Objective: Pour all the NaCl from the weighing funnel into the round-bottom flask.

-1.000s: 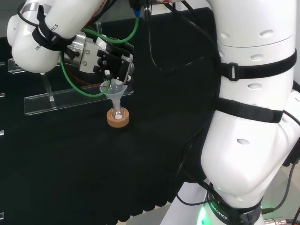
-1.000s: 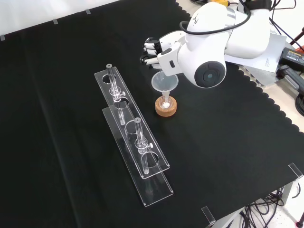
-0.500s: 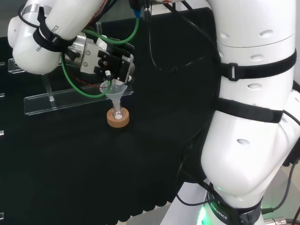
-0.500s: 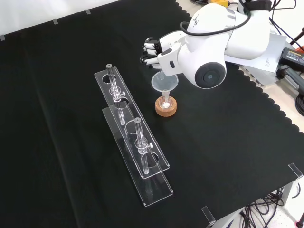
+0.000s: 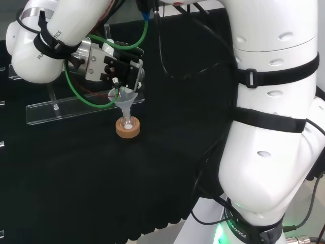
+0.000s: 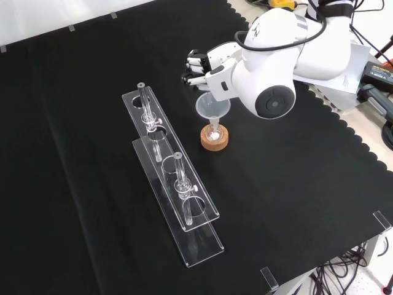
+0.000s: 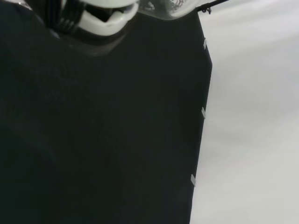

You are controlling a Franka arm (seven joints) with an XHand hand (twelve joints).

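A small round-bottom flask [image 5: 128,122] [image 6: 214,131] stands on a cork ring [image 5: 127,131] [image 6: 214,142] near the middle of the cloth. White powder lies in its bottom. A clear funnel [image 5: 126,99] [image 6: 213,107] sits in its neck. Just above the funnel's rim is the hand [image 5: 121,68] [image 6: 198,65] [image 7: 100,18], its fingers curled round a clear weighing funnel [image 5: 115,93] [image 7: 170,6]. The weighing funnel's tip hangs at the funnel's rim in the head view. I cannot tell what it holds.
A clear plastic two-tier rack with clear posts stands to the left of the flask in the front view. The arm's big white links [image 5: 274,127] stand at the head view's right. The cloth's edge [image 7: 202,112] runs beside the bench.
The arm's upper link has shifted slightly. The hand stays over the funnel with the weighing funnel in it.
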